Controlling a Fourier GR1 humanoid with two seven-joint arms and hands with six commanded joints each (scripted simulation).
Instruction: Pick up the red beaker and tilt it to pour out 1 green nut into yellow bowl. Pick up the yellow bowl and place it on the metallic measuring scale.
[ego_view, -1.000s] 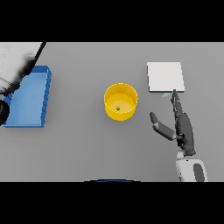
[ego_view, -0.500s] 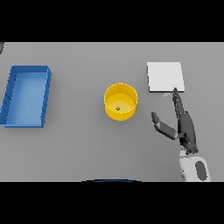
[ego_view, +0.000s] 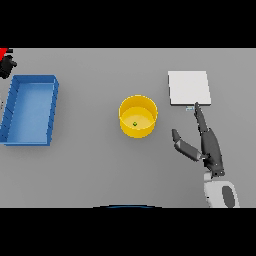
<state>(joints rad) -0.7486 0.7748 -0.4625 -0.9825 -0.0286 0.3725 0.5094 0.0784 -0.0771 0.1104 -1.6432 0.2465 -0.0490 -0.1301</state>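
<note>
- My right hand (ego_view: 209, 148) rests open on the table, fingers straight, thumb splayed toward the yellow bowl (ego_view: 137, 116).
- The bowl, a green nut (ego_view: 134, 124) inside, stands to that hand's left; the metallic measuring scale (ego_view: 188, 88) lies just beyond its fingertips.
- At the far left edge, my left hand (ego_view: 7, 66) shows with something red; its fingers I cannot tell.

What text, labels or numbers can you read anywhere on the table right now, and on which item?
None readable.
Metallic measuring scale: a small mark at its front edge, too small to read.
Yellow bowl, blue tray, red beaker: no markings visible.
</note>
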